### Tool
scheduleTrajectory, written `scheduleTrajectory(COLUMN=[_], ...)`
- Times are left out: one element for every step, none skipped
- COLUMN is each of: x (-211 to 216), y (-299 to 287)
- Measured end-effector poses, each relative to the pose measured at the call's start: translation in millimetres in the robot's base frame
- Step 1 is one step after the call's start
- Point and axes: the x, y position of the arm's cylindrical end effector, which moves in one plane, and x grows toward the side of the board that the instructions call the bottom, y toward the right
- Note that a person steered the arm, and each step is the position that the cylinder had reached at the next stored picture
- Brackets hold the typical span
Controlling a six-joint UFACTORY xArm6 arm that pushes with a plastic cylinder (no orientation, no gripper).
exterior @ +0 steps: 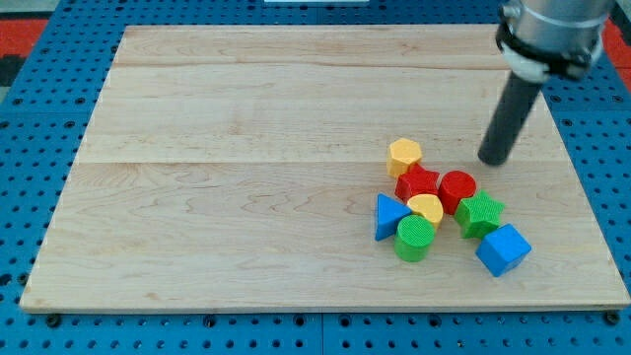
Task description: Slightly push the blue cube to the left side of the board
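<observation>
Tip (492, 161), a bare rod with no fingers, stands above the cluster; pushing the blue cube (503, 248) leftward risks dragging the adjacent green block (479, 214).

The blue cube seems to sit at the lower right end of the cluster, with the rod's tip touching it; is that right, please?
Not quite: the blue cube does sit at the cluster's lower right end, but my tip is not touching it. The camera view shows the tip well above it, up beyond the green block.
</observation>
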Motion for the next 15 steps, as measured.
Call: scheduleTrajectory(x=[38, 57, 104, 105, 103, 110, 136, 138, 90, 35, 40, 50, 46, 46, 46], y=[-9, 28, 51, 35, 11, 14, 38, 33, 46, 56, 95, 127, 133, 136, 136])
